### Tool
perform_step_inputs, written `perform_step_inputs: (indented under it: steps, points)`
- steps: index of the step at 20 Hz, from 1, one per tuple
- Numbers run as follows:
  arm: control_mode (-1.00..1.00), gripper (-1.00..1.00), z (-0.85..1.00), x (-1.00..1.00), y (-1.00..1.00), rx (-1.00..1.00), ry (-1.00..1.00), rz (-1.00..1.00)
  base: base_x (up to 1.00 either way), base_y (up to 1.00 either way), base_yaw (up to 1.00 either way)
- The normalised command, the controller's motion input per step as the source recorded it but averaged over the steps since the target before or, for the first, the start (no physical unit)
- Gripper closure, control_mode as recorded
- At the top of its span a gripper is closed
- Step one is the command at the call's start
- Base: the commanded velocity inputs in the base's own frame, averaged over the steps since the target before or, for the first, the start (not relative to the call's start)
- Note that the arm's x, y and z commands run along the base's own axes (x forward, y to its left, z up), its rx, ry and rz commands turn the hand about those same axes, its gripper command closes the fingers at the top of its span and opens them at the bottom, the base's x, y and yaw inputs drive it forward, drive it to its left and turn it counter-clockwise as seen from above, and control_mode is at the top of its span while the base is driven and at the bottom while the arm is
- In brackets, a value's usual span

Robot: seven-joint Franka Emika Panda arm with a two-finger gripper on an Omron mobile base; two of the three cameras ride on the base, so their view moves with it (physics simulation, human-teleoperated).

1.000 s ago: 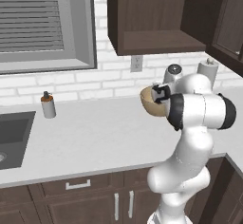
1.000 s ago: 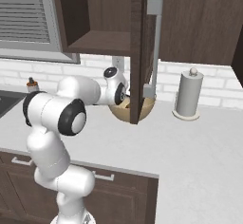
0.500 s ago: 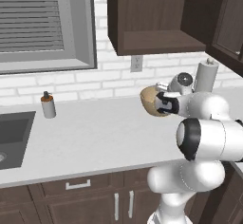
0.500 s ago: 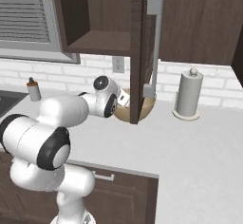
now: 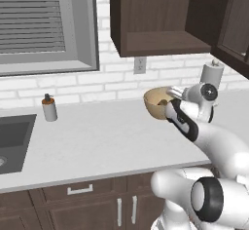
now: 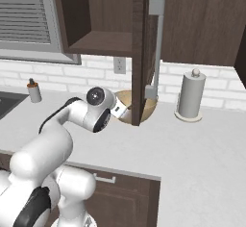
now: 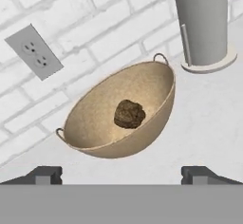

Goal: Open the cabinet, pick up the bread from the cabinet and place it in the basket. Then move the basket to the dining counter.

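White counter (image 5: 97, 141) under brick wall (image 7: 95, 28) bears basket (image 7: 152, 83) holding bread (image 7: 129, 113); gripper (image 7: 121, 174) spread.

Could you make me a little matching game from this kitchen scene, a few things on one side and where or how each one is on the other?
Things:
1. bread
2. cabinet door
3. gripper
4. soap bottle

Place or state:
A. swung open
B. on the counter beside the sink
C. lying inside the basket
D. open, holding nothing, facing the basket

Pairs: 1-C, 2-A, 3-D, 4-B
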Motion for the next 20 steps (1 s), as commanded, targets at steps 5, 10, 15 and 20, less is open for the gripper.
perform_step_inputs:
  steps: [5,10,15,20]
  points:
    - [-1.0,-1.0,0.86,-0.43,0.23,0.03,0.01,0.0,0.0,0.0,0.0]
    - [-1.0,-1.0,0.1,-0.18,0.02,0.08,0.16,-0.04,0.0,0.0,0.0]
    - [-1.0,-1.0,-0.22,-0.09,0.0,0.17,0.05,-0.32,0.0,0.0,0.0]
    - [-1.0,-1.0,-0.03,0.0,0.0,0.25,0.06,-0.29,0.0,0.0,0.0]
